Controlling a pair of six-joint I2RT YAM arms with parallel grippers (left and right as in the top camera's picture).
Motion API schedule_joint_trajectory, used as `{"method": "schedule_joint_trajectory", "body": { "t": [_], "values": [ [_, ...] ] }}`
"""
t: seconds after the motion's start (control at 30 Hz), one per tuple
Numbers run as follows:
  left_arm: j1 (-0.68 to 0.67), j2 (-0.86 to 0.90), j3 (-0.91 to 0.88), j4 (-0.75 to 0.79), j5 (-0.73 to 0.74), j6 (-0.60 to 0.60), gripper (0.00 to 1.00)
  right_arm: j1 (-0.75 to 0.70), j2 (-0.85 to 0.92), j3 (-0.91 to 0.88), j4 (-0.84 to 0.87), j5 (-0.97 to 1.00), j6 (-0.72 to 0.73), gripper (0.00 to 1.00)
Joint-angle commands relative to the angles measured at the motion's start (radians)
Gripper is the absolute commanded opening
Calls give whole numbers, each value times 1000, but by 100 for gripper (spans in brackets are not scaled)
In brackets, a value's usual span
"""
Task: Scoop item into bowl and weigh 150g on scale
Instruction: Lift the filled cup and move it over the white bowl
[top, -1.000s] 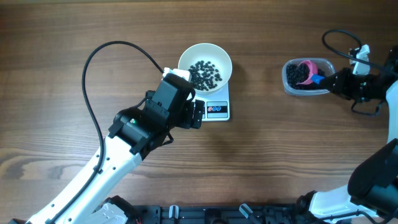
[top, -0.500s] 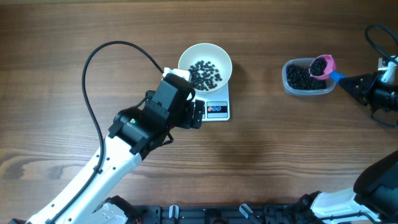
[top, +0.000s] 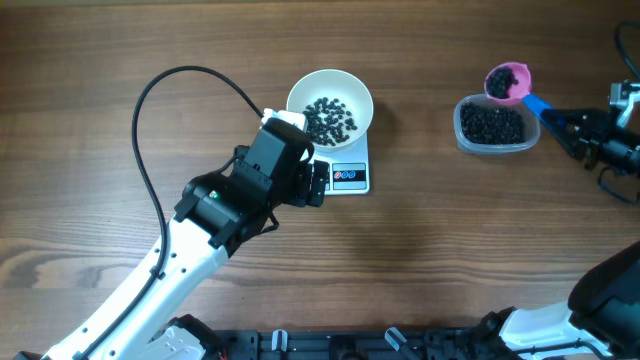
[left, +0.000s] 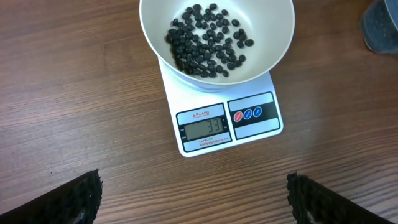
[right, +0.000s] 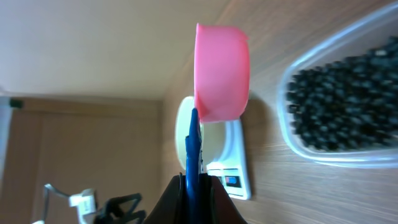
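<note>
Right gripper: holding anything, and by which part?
Yes: the right gripper is shut on the pink scoop, pinching the far end of its blue handle. The left gripper is open, holding nothing.

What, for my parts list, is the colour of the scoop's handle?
The handle is blue; the overhead view shows it best.

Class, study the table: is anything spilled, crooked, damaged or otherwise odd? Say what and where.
Nothing stands out. The black beads lie only inside the white bowl, the clear tub and the pink scoop; none show on the wood. The bowl sits on the scale, and the right pincer holds the scoop open side up.
</note>
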Motion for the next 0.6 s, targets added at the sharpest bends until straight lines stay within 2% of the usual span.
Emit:
{"method": "schedule_joint_trajectory", "body": {
  "t": [0.0, 0.2, 0.37, 0.43, 0.57],
  "values": [
    [-3, 2, 16, 3, 8, 13, 100, 61, 13, -2, 0, -108, 24, 4],
    [-3, 2, 16, 3, 8, 13, 100, 261, 13, -2, 68, -108, 37, 4],
    [-3, 2, 16, 3, 8, 13, 100, 441, 13, -2, 263, -95, 191, 4],
    [-3, 2, 16, 3, 8, 13, 100, 525, 13, -2, 313, -8, 237, 4],
    [-3, 2, 16, 3, 8, 13, 100, 643, 11, -2, 389, 130, 238, 5]
  ]
}}
